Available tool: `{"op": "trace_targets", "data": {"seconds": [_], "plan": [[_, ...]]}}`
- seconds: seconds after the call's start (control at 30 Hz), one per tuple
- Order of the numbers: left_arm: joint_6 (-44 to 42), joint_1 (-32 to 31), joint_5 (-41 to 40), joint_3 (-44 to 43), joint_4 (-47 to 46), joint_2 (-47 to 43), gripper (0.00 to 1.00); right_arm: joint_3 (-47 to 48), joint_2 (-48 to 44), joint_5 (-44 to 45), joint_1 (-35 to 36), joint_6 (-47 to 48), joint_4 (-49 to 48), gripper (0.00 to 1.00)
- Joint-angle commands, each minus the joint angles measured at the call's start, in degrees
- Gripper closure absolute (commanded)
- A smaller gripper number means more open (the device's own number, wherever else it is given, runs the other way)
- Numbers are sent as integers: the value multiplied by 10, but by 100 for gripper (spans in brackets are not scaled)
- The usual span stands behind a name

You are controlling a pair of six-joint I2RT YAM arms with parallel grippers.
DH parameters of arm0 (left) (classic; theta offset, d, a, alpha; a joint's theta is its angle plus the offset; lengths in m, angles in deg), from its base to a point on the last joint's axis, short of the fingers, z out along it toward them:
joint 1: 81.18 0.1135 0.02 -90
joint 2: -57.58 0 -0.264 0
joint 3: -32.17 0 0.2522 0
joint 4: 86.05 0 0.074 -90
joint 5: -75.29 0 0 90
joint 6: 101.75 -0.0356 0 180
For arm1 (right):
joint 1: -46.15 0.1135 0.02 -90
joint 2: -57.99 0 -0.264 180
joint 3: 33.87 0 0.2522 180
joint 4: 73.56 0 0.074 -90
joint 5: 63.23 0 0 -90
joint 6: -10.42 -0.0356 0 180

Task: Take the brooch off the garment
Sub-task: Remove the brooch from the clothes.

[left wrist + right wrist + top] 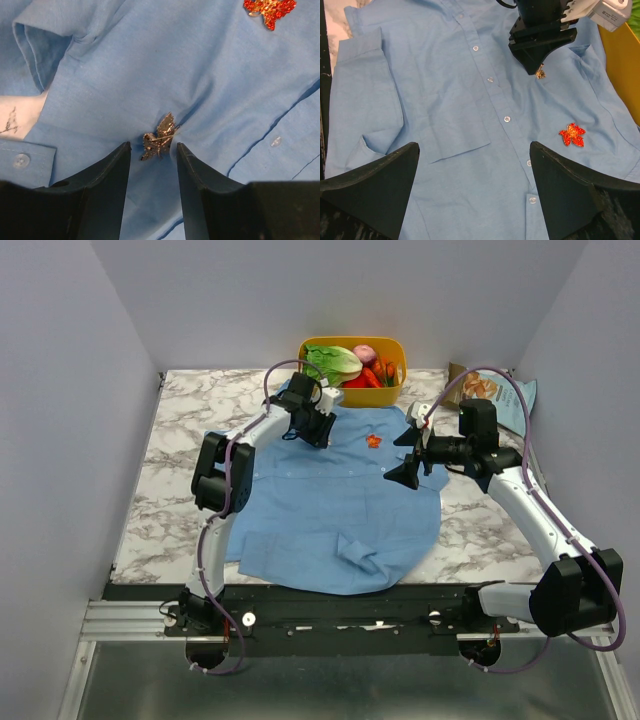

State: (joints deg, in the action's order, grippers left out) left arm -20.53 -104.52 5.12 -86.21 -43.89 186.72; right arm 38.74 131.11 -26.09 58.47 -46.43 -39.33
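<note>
Garment (pixel 320 510) lies spread on the marbled worktop (pixel 180 440). Brooch (pixel 159 136) sits pinned in it, near the red flower ornament (pixel 572 134) but apart from it, with the cloth puckered around it. Left tool (pixel 152 146) is released and low at the cloth, fingers flanking the brooch, not clenched on it. Right tool (pixel 473 146) is released wide and hovers on the flower's opposite side.

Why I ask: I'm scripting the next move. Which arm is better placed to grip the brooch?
Left. The left tool is open and straddles the brooch on the shirt, one finger on either side. The right tool is open too, but hangs well away from it.
</note>
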Motion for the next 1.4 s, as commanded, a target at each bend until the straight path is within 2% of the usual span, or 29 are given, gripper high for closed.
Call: {"op": "trace_targets", "data": {"seconds": [0.0,0.27,0.4,0.8,0.87,1.1,1.23,1.37], "plan": [[-11,16,47,-34,32,20,50,-6,-1,-11,2,10,9,1],[-24,30,114,-54,67,31,57,-5,0,-12,3,7,8,1],[-42,32,164,-69,95,41,57,-4,-1,-11,2,7,8,1],[-26,31,130,-96,111,68,58,-5,0,-15,3,6,8,1],[-19,32,116,-94,99,67,53,-6,-1,-13,3,6,9,1],[-3,32,86,-48,53,37,52,-8,-2,-15,2,6,9,1],[-11,32,106,-65,75,50,52,-8,1,-14,3,8,9,1],[-17,31,134,-72,88,57,57,-8,1,-15,2,8,9,1]]}}
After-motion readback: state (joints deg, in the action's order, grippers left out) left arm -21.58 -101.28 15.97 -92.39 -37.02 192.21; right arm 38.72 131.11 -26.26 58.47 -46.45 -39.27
